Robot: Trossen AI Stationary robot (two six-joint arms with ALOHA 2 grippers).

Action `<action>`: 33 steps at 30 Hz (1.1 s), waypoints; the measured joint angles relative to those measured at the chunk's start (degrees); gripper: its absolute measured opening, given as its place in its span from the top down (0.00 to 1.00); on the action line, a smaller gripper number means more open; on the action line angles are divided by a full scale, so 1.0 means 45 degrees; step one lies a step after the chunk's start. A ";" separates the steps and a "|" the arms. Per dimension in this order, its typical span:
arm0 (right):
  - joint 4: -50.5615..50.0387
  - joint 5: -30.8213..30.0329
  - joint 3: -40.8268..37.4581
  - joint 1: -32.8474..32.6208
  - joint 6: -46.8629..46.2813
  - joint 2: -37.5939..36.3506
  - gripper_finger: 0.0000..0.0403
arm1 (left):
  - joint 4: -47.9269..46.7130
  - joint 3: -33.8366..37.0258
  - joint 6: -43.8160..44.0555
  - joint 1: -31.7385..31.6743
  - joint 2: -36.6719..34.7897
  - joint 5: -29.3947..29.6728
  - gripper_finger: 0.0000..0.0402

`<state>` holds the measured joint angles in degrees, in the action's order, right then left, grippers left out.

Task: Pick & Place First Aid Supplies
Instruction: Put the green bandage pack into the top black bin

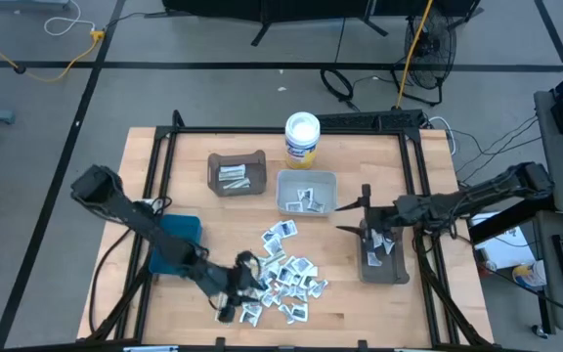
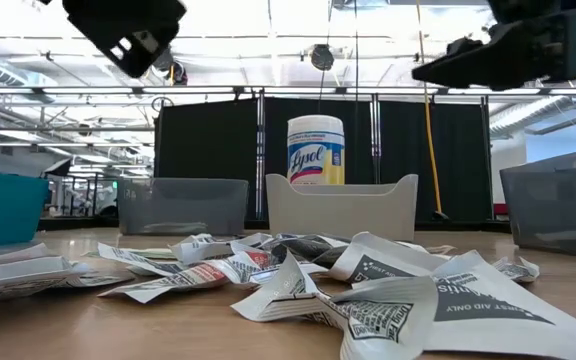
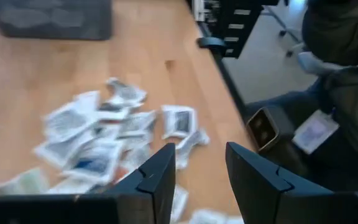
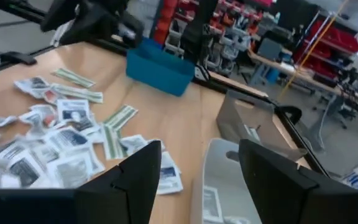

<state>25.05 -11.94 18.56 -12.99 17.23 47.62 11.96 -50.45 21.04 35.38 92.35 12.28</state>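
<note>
Note the loose heap of small flat white and silvery first aid packets (image 1: 281, 274) lying on the wooden table top (image 1: 194, 200), toward its front edge and between the two arms; this heap is the bulk of the work left to you. Behind it stand three sorting bins that already hold a few packets each: the brown bin (image 1: 237, 174) at the back left, the pale grey bin (image 1: 307, 193) at the centre, and the dark grey bin (image 1: 383, 256) at the right. A teal bin (image 1: 176, 242) at the left shows no contents that can be made out. The white round tub with a blue-yellow label (image 1: 302, 140) stands at the back and is not part of the sorting. Your left gripper (image 1: 235, 298) hovers above the left edge of the heap; its wrist view shows the two dark fingers (image 3: 157, 180) parted by a narrow gap with nothing between them. Your right gripper (image 1: 362, 215) hangs above the table between the pale grey bin and the dark grey bin, its fingers (image 4: 135, 177) spread fairly wide and likewise empty. Judged from this layout, the task is in an early-to-middle stage: a handful of packets are binned, most remain in the heap, and neither claw carries anything at present.
</note>
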 joint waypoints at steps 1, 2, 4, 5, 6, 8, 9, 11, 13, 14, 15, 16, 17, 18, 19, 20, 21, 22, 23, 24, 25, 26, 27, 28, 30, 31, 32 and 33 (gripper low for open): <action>0.0348 0.0004 -0.0126 -0.0059 0.0022 0.0005 0.48 | 0.0012 -0.0204 0.0070 0.0049 0.0359 -0.0017 0.64; 0.0598 0.0020 -0.0248 -0.0149 0.0031 0.0003 0.48 | -0.0165 -0.0403 0.0070 0.0139 0.0659 -0.0016 0.64; 0.0789 0.0006 -0.0555 -0.0345 0.0025 -0.0102 0.48 | -0.0161 -0.0947 0.0209 0.0236 0.1351 -0.0158 0.64; 0.0974 -0.0001 -0.0597 -0.0413 0.0023 -0.0030 0.48 | -0.0378 -0.1143 0.0377 0.0263 0.1569 -0.0182 0.64; 0.1152 0.0008 -0.0636 -0.0501 0.0003 0.0006 0.48 | -0.0945 -0.1372 0.0535 0.0345 0.1753 -0.0192 0.64; 0.1134 -0.0001 -0.0770 -0.0712 -0.0111 -0.0049 0.48 | -0.1771 -0.1983 0.1035 0.0446 0.2160 -0.0202 0.64; 0.1237 0.0001 -0.0771 -0.0782 -0.0115 0.0064 0.48 | -0.2466 -0.2214 0.1296 0.0519 0.2229 -0.0169 0.64; 0.1249 0.0009 -0.0781 -0.0957 -0.0105 0.0131 0.48 | -0.3839 -0.2781 0.1800 0.0608 0.2426 -0.0062 0.64; 0.1575 0.0004 -0.0802 -0.1077 -0.0063 0.0202 0.48 | -0.4715 -0.3239 0.2200 0.0699 0.2542 -0.0035 0.64; 0.1620 0.0004 -0.0766 -0.1139 -0.0053 0.0250 0.48 | -0.5283 -0.3408 0.2337 0.0757 0.2532 0.0015 0.64; 0.1556 0.0004 -0.0769 -0.1222 -0.0053 0.0244 0.48 | -0.5452 -0.3526 0.2459 0.0789 0.2562 0.0122 0.64; 0.1515 0.0004 -0.0792 -0.1289 -0.0050 0.0244 0.48 | -0.5455 -0.3647 0.2631 0.0819 0.2628 0.0130 0.64; 0.1592 0.0000 -0.0794 -0.1321 -0.0028 0.0296 0.48 | -0.5674 -0.3662 0.2832 0.0865 0.2649 0.0150 0.64; 0.1663 0.0010 -0.0780 -0.1327 -0.0025 0.0330 0.48 | -0.6051 -0.3676 0.3076 0.0943 0.2634 0.0145 0.64; 0.1631 0.0009 -0.0780 -0.1331 -0.0057 0.0325 0.48 | -0.6597 -0.3682 0.3400 0.1010 0.2618 0.0154 0.64; 0.1615 0.0004 -0.0780 -0.1327 -0.0114 0.0325 0.48 | -0.7107 -0.3679 0.3803 0.1081 0.2616 0.0127 0.64; 0.1624 0.0000 -0.0780 -0.1321 -0.0167 0.0330 0.48 | -0.7587 -0.3679 0.4256 0.1171 0.2624 0.0025 0.64; 0.1625 -0.0001 -0.0780 -0.1321 -0.0206 0.0338 0.48 | -0.8289 -0.3683 0.4781 0.1262 0.2624 -0.0112 0.64; 0.1625 0.0000 -0.0780 -0.1321 -0.0255 0.0346 0.48 | -0.8984 -0.3683 0.5411 0.1332 0.2620 -0.0395 0.64; 0.1622 0.0002 -0.0780 -0.1321 -0.0316 0.0354 0.48 | -0.9627 -0.3680 0.6108 0.1374 0.2620 -0.0655 0.64; 0.1620 0.0002 -0.0780 -0.1321 -0.0353 0.0354 0.48 | -1.0114 -0.3679 0.6974 0.1425 0.2627 -0.1016 0.64; 0.1625 -0.0001 -0.0780 -0.1321 -0.0378 0.0349 0.48 | -1.0456 -0.3679 0.7898 0.1431 0.2629 -0.1401 0.64; 0.1625 -0.0001 -0.0780 -0.1321 -0.0388 0.0349 0.48 | -1.0763 -0.3679 0.8786 0.1416 0.2622 -0.1783 0.64; 0.1625 -0.0001 -0.0780 -0.1321 -0.0388 0.0350 0.48 | -1.0974 -0.3679 0.9557 0.1377 0.2618 -0.2165 0.64; 0.1673 -0.0001 -0.0780 -0.1321 -0.0388 0.0354 0.48 | -1.1057 -0.3679 1.0817 0.1354 0.2620 -0.2702 0.64; 0.1742 -0.0001 -0.0780 -0.1321 -0.0385 0.0351 0.48 | -1.0987 -0.3679 1.1261 0.1332 0.2620 -0.2795 0.64; 0.1782 -0.0001 -0.0780 -0.1321 -0.0378 0.0349 0.48 | -1.0888 -0.3679 1.1627 0.1286 0.2615 -0.2823 0.64; 0.1790 -0.0001 -0.0780 -0.1321 -0.0375 0.0349 0.48 | -1.0830 -0.3679 1.1909 0.1273 0.2615 -0.2810 0.64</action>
<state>33.10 -11.94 15.05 -18.94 15.55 49.19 -36.77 -67.00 74.63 41.11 104.12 -0.37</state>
